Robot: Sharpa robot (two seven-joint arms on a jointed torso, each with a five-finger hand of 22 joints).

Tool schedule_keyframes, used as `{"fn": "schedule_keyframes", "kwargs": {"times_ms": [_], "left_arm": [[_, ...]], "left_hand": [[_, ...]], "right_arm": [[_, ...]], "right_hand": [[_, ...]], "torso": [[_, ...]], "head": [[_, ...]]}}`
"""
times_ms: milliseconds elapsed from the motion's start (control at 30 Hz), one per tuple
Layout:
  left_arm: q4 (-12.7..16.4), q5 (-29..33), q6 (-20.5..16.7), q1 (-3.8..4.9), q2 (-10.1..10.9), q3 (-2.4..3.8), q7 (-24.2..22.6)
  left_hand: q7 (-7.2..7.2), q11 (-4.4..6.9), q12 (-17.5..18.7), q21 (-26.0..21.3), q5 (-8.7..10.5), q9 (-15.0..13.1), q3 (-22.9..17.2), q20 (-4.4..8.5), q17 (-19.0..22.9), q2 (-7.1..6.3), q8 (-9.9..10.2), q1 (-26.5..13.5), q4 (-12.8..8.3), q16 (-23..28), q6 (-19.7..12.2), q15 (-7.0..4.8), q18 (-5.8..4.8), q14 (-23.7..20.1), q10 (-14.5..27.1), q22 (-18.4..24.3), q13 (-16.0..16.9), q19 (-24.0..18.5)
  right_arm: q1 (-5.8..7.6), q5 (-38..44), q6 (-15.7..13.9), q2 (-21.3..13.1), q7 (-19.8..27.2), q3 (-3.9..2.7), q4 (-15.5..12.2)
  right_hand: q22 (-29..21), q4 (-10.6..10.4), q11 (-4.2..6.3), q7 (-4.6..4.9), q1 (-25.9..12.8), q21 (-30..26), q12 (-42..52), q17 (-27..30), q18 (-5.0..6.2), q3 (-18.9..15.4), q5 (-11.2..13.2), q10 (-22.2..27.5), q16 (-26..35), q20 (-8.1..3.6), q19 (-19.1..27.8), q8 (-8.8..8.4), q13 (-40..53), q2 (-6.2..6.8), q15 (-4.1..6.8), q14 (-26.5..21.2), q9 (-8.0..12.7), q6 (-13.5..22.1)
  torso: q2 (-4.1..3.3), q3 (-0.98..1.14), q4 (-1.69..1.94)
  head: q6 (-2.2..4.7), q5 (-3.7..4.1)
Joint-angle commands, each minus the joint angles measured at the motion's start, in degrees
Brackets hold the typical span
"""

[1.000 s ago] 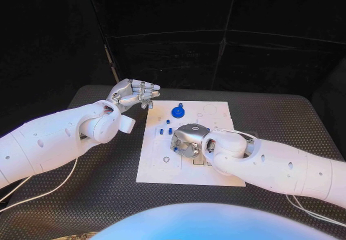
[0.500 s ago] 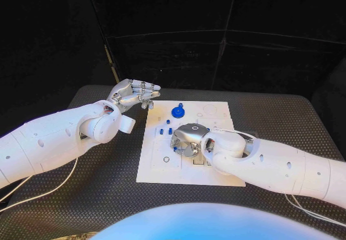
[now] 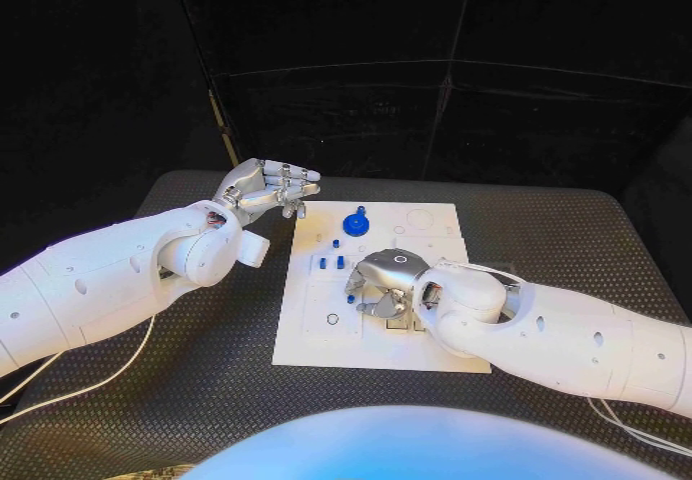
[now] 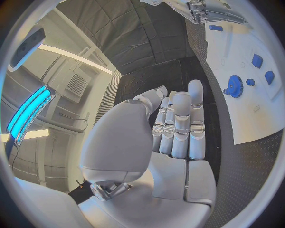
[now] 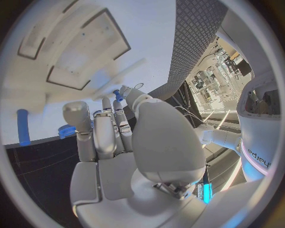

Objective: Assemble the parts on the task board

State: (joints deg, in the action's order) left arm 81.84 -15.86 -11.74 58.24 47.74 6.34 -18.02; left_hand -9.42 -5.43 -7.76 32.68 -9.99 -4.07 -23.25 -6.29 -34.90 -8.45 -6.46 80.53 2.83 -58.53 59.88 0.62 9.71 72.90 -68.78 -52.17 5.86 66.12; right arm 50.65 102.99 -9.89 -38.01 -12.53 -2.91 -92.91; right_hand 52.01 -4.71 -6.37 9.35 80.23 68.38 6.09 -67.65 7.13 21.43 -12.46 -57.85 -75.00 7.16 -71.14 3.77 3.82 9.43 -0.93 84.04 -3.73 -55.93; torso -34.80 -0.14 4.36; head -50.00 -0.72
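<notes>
The white task board (image 3: 325, 330) lies in the middle of the table. A blue gear (image 3: 356, 220) stands near its far edge, with small blue parts (image 3: 332, 262) just in front of it. My right hand (image 3: 387, 283) hovers over the board's middle and holds nothing; a small blue part (image 5: 118, 95) on the board peeks out under the hand. My left hand (image 3: 267, 188) is raised beside the board's far left corner, holding nothing, its fingers (image 4: 178, 126) side by side. The blue gear (image 4: 234, 86) and my right hand (image 4: 208, 9) lie beyond it.
Shallow rectangular recesses (image 5: 77, 52) are cut into the board beneath my right hand. A blue peg (image 5: 23, 127) stands close to the blue gear (image 5: 67, 130). Black textured matting (image 3: 188, 380) surrounds the board, and a white cable (image 3: 87, 385) trails along the near left.
My right hand has shifted slightly to the right and nearer over the board. The left arm and the parts on the board have stayed put.
</notes>
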Motion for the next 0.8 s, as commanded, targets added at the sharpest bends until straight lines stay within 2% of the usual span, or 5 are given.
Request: {"fn": "schedule_keyframes", "kwargs": {"times_ms": [33, 167, 433, 600, 800], "left_arm": [[-0.02, 0.29, 0.81, 0.04, 0.08, 0.07, -0.04], [-0.11, 0.29, 0.87, -0.03, 0.14, 0.07, -0.03], [-0.12, 0.29, 1.11, -0.27, 0.22, 0.07, 0.06], [-0.02, 0.29, 1.23, -0.45, 0.38, 0.06, 0.14], [0.00, 0.29, 1.36, -0.53, 0.38, 0.06, 0.17]], "left_hand": [[-0.16, 0.16, -0.25, -0.27, 0.24, 0.08, 0.16, 0.02, 0.10, 0.35, 0.28, -0.16, -0.04, 0.39, -0.13, -0.11, 0.65, -0.40, 0.43, 0.08, 0.08, -0.39], [-0.16, 0.16, -0.25, -0.27, 0.24, 0.08, 0.16, 0.02, 0.10, 0.35, 0.28, -0.16, -0.04, 0.39, -0.13, -0.11, 0.65, -0.40, 0.43, 0.08, 0.08, -0.39], [-0.17, 0.14, -0.27, -0.31, 0.24, 0.09, 0.19, 0.00, 0.24, 0.35, 0.31, -0.17, -0.05, 0.47, -0.17, -0.09, 0.65, -0.48, 0.51, 0.10, 0.09, -0.41], [-0.17, 0.14, -0.27, -0.31, 0.24, 0.09, 0.19, 0.00, 0.24, 0.35, 0.31, -0.17, -0.05, 0.47, -0.17, -0.09, 0.65, -0.48, 0.51, 0.10, 0.09, -0.41], [-0.17, 0.14, -0.27, -0.31, 0.24, 0.09, 0.19, 0.00, 0.24, 0.35, 0.31, -0.17, -0.05, 0.47, -0.17, -0.09, 0.65, -0.48, 0.51, 0.10, 0.09, -0.41]], "right_arm": [[-0.01, 0.26, -5.69, -1.47, 1.15, -0.06, -2.02], [-0.06, -0.18, -9.78, -4.26, 1.78, -0.27, -4.69], [-0.08, -2.87, -12.52, -7.21, 1.84, -4.32, -6.12], [-0.07, -2.78, -9.20, -10.05, 0.17, -7.26, -6.16], [-0.04, -0.57, -3.28, -12.77, -1.36, -8.20, -5.57]], "right_hand": [[-0.28, 0.04, -0.03, 0.00, -0.53, -0.32, 0.53, 0.14, 0.41, -0.84, 0.00, 0.66, 0.38, -0.01, 0.57, -0.14, 0.10, 0.38, -0.37, 1.31, -0.02, 0.57], [-0.51, 0.10, -0.02, 0.06, -0.67, -0.53, 1.25, 0.48, 0.43, -1.93, 0.23, 1.10, 0.56, 0.00, 0.61, -0.10, 0.16, 0.45, -0.36, 1.23, -0.06, 1.01], [-0.56, 0.16, 0.00, 0.10, -0.45, -0.62, 2.02, 0.42, 0.43, -2.68, 0.12, 1.50, 0.46, -0.02, 0.51, -0.07, 0.22, 0.04, -0.33, 1.26, -0.08, 1.45], [-0.40, 0.27, 0.04, -0.01, -0.17, -0.54, 2.52, 0.30, 0.39, -2.92, -0.07, 1.51, 0.32, -0.04, 0.34, -0.03, 0.25, -0.21, -0.30, 1.35, -0.11, 1.51], [-0.60, 0.16, 0.11, -0.71, -0.34, -0.71, 3.33, 0.47, 0.41, -4.48, 0.26, 2.14, 0.35, -0.11, 0.25, -0.09, 0.17, 0.25, -0.23, 1.40, -0.09, 2.00]], "torso": [[-0.03, 0.06, -0.16], [0.07, 0.01, -0.19], [0.00, 0.03, 0.11], [-0.01, -0.10, 0.05], [-0.01, -0.09, -0.01]], "head": [[0.00, -0.05], [0.00, 0.35], [0.00, 1.04], [0.00, 1.30], [0.00, 1.60]]}}
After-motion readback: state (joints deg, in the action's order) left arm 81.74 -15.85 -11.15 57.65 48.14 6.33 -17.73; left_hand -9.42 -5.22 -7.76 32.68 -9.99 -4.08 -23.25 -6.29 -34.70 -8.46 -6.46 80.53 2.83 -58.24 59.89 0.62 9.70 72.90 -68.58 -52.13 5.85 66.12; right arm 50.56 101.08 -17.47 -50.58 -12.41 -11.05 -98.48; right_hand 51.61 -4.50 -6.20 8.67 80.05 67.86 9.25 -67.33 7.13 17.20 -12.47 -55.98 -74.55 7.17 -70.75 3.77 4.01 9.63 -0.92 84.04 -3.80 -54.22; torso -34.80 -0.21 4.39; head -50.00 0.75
